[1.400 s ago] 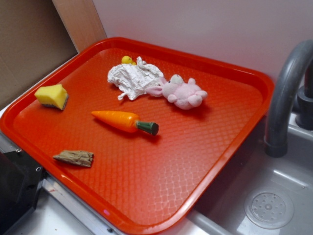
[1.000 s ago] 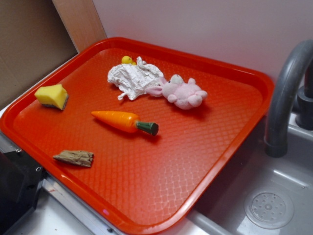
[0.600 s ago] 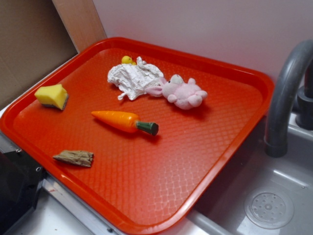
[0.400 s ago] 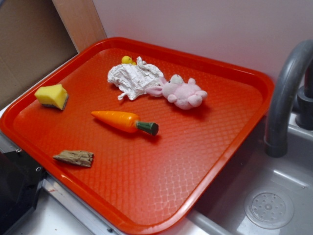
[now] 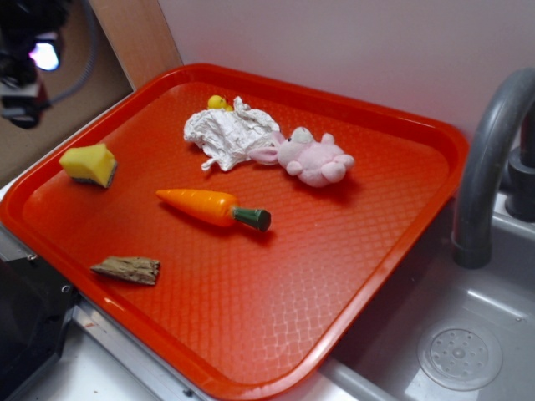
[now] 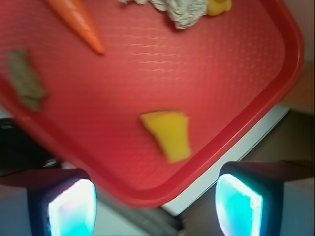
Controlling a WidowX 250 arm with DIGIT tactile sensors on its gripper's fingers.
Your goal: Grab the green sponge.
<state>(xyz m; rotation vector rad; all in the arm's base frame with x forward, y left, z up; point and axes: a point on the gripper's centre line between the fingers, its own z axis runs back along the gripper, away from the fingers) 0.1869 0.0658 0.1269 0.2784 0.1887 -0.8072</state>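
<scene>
- Your gripper point(image 6: 150, 206) has its jaws spread wide: in the wrist view the two lit fingertips point(image 6: 71, 209) sit far apart at the bottom corners, with nothing between them and nothing touched.
- In the exterior view the gripper point(image 5: 29, 54) shows only as a dark, blurred shape at the top left corner, above the tray's left edge and clear of everything on it.
- The green sponge point(image 5: 89, 164), yellow foam with a thin dark layer underneath, lies flat near the left rim of the red tray point(image 5: 351, 276); in the wrist view it point(image 6: 169, 133) sits above the gap between your fingertips, motion-blurred.
- Nothing stands beside the sponge. The toy carrot point(image 5: 213, 207) lies nearest, well apart towards the tray's middle, and the brown wood chunk point(image 5: 127, 269) sits near the front rim.
- Towards the back you have a crumpled white paper point(image 5: 230, 134) touching a pink plush bunny point(image 5: 311, 159), with a small yellow duck point(image 5: 219, 103) just behind the paper.
- The tray rests partly over a grey sink point(image 5: 468, 334), beside the faucet point(image 5: 489, 159).
</scene>
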